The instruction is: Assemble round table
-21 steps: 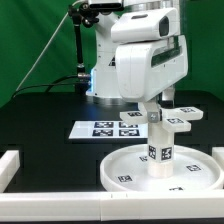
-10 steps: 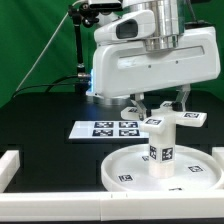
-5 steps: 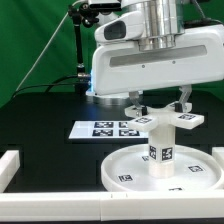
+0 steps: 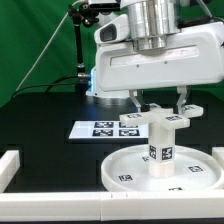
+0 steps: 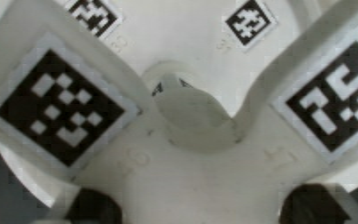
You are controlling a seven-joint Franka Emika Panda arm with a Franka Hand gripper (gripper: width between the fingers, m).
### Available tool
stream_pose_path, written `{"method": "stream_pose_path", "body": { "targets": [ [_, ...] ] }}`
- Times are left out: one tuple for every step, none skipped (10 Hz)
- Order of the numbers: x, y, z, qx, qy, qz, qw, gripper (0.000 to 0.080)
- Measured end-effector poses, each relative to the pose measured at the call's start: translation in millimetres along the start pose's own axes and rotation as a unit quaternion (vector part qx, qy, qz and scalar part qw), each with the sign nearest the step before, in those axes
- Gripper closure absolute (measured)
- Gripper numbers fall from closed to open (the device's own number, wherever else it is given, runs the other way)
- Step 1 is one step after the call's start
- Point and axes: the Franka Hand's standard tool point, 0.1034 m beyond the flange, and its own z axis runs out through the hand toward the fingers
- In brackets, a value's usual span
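Your pincer (image 4: 159, 104) grips the white plastic cross-shaped piece (image 4: 166, 117), fingers closed on its sides. Directly below it, the short thick white cylinder leg (image 4: 160, 150) stands upright inside the large rimmed white round disc (image 4: 128, 168). The wrist view fills with the cross-shaped piece's tagged arms (image 5: 60, 95).

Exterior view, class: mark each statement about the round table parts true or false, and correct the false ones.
1. The leg stands upright on the round disc. True.
2. The cross-shaped piece lies flat on the black table. False: it sits atop the leg, under the gripper.
3. The marker board lies behind the disc. True.
4. The leg lies on its side. False: it stands upright.
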Motion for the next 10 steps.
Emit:
{"method": "stream_pose_path", "body": {
  "targets": [
    [-0.1,0.1,0.0,0.003,-0.003,0.046,0.999,0.0357],
    [-0.3,0.1,0.0,0.006,-0.006,0.091,0.996,0.0357],
    [-0.4,0.0,0.1,0.007,-0.006,0.108,0.994,0.0357],
    [-0.4,-0.1,0.1,0.007,-0.006,0.122,0.992,0.0357],
    [-0.5,-0.1,0.1,0.008,-0.008,0.151,0.989,0.0357],
    [-0.5,-0.1,0.1,0.010,-0.009,0.178,0.984,0.0357],
    [-0.6,-0.2,0.1,0.010,-0.009,0.193,0.981,0.0357],
    [-0.2,0.5,0.3,0.015,-0.013,0.250,0.968,0.0357],
    [0.2,1.2,0.3,0.023,-0.019,0.305,0.952,0.0357],
    [-0.6,0.8,0.5,0.026,-0.023,0.337,0.941,0.0357]
  ]
}}
